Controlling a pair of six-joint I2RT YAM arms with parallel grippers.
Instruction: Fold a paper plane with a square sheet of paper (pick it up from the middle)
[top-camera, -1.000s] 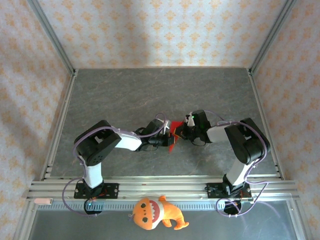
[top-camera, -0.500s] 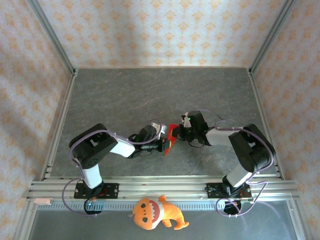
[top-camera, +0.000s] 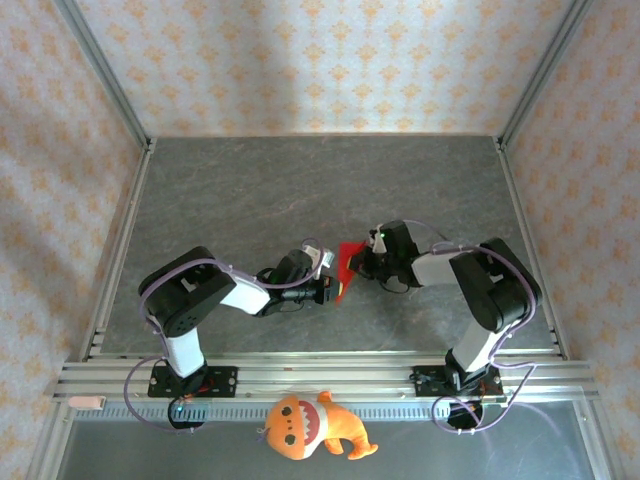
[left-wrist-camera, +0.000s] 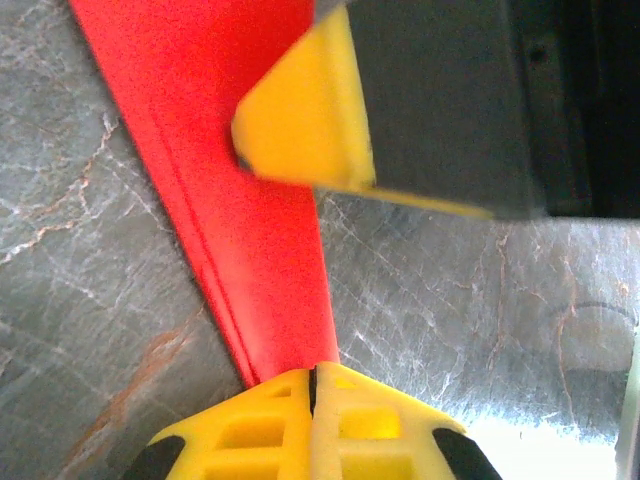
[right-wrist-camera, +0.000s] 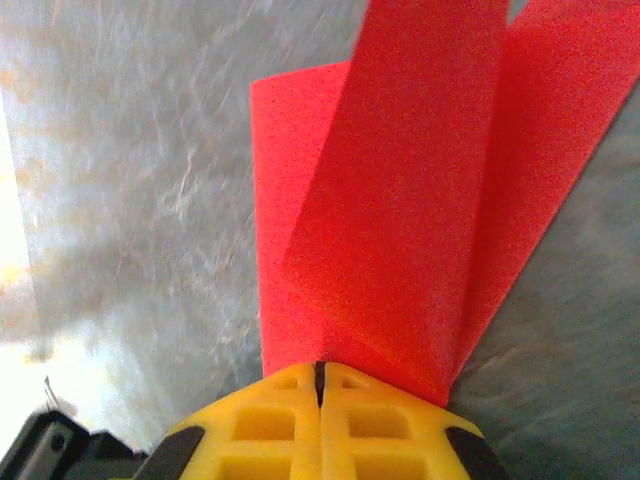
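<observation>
**Paper nudged up and right, both grippers pinching it**

Shifted since half a second earlier: the red paper (top-camera: 347, 262) sat slightly further back and to the right on the top view, and its upper part looked wider and flatter than before. Right arm's elbow had pulled in a little. Left arm had hardly changed over that half second; against the frame a second ago its elbow was lower and nearer the base rail.

Left gripper (left-wrist-camera: 313, 385) was closed, fingertips pressed together on the narrow lower end of the paper. From there a long creased strip ran up and to the left in the left wrist view, with a yellow finger (left-wrist-camera: 300, 110) of the other gripper beside it.

Right gripper (right-wrist-camera: 320, 375) was also closed, clamped on the bottom of several overlapping folded layers that fanned upward.

Paper was held between the two grippers over the middle of the table (top-camera: 250, 190); whether any part touched the surface could not be told.

Judgement: mid-fold. The sheet was already creased and layered but not yet a narrow dart, and the small shift looked like the grippers tightening or lining up a crease.
</observation>
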